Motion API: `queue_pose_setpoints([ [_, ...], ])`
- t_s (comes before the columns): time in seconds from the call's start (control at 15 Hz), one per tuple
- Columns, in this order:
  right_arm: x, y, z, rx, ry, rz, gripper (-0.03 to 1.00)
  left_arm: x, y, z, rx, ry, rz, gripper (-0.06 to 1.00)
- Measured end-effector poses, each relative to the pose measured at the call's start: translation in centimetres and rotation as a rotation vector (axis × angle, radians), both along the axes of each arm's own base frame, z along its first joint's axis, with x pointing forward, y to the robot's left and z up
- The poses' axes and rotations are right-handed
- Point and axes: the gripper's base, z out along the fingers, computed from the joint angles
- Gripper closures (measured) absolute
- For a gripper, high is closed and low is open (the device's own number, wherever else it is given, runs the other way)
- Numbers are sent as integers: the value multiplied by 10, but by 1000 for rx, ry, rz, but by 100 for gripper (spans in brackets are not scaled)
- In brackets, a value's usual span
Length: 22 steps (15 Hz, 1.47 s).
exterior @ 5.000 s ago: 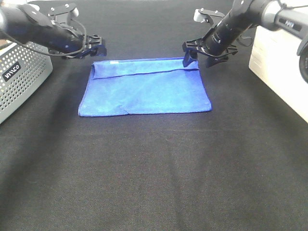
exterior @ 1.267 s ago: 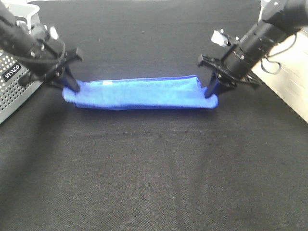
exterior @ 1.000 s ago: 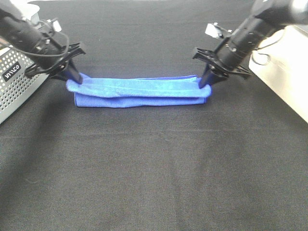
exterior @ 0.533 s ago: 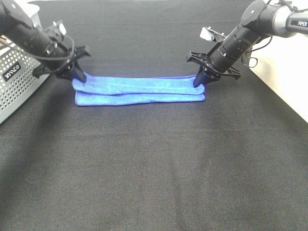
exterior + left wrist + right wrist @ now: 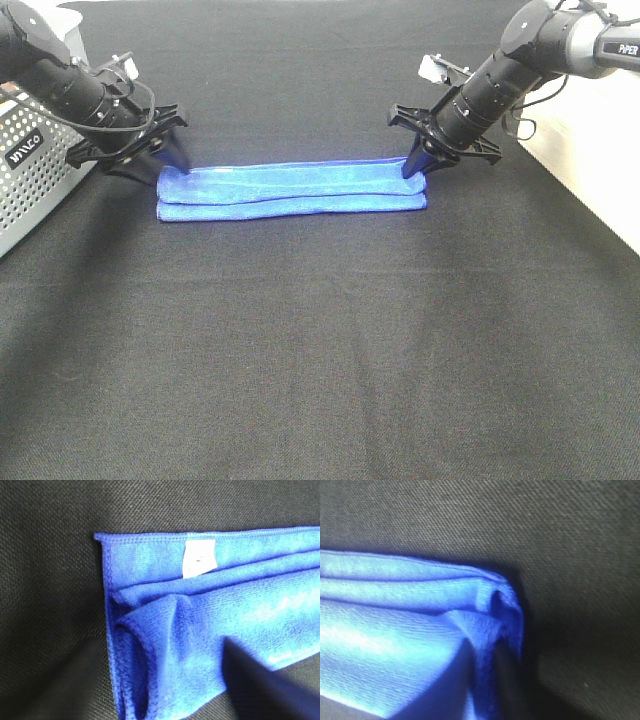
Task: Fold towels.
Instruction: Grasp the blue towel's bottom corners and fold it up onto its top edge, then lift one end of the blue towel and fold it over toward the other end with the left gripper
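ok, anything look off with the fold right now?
Slightly. The towel is a narrow strip, but its layers aren't flush: a lower band shows along the near edge. By the left claw the fold gapes in a loose loop instead of lying flat.

Matte-black left hand (image 5: 168,160), right hand (image 5: 416,166), cabled arms (image 5: 62,82)

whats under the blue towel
The blue towel lies folded in a long strip on the black table cover, which shows all round it. Anything beneath its layers is covered.
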Motion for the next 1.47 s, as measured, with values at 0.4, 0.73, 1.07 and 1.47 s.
queue_pose_setpoints([
  [0.4,-7,-2,29,-24,13,44,13,0,1,-2,7,18,21,19],
  [0.73,-8,-2,32,-27,16,50,13,-2,-4,-24,0,69,13,19],
  [1.07,-8,-3,32,-37,15,52,13,0,-25,-32,-27,54,53,59],
  [1.47,-8,-3,32,-39,18,55,13,-2,-16,-14,52,85,14,88],
])
